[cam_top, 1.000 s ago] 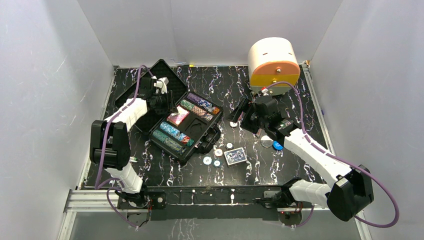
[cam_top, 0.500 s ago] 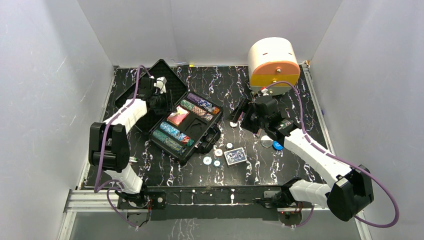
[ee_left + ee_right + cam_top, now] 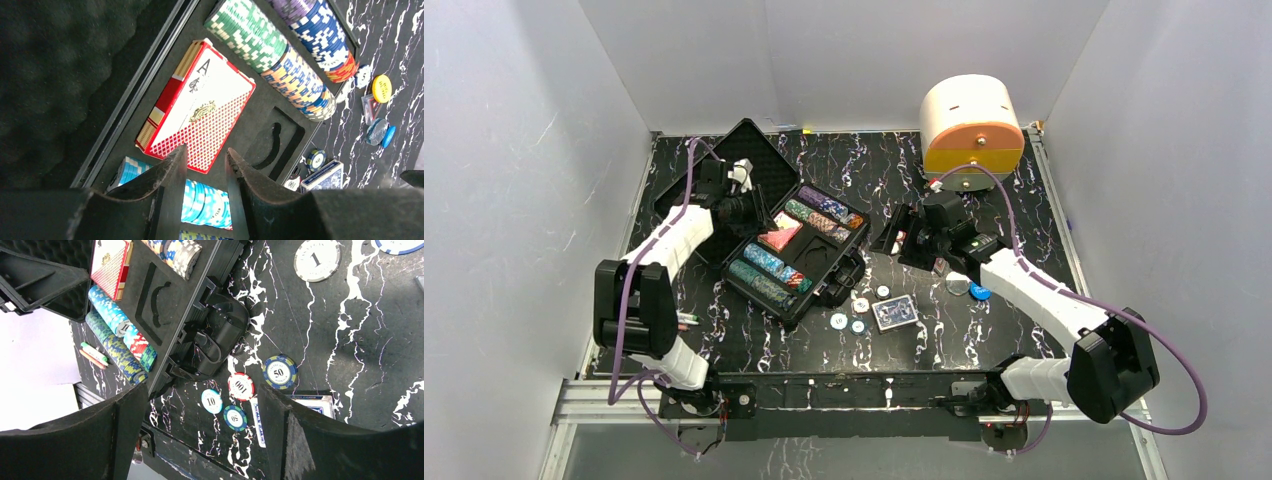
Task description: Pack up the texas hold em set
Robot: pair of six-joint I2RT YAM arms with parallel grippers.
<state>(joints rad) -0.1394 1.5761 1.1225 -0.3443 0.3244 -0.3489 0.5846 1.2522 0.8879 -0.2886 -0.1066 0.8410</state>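
Observation:
The black case [image 3: 816, 256] lies open left of centre, its foam lid [image 3: 722, 172] tipped back. Rows of chips [image 3: 270, 55] fill its slots, and a red deck [image 3: 200, 102] lies tilted in its middle slot. My left gripper [image 3: 206, 150] hovers over that deck and the light-blue chips, its jaws a narrow gap apart with nothing between them. My right gripper [image 3: 202, 387] is open wide above the table by the case handle [image 3: 215, 340]. A blue deck [image 3: 895, 312] and several loose chips [image 3: 241, 386] lie on the table in front of the case.
A white-and-orange drawer box [image 3: 971, 125] stands at the back right. A silver disc [image 3: 957, 283] and a blue disc [image 3: 980, 292] lie by the right forearm. Red and green pens [image 3: 686, 320] rest near the left arm's base. White walls enclose three sides.
The left gripper's jaws have narrowed and the arm has drawn back a little towards the lid. The right gripper has sunk slightly lower, still open.

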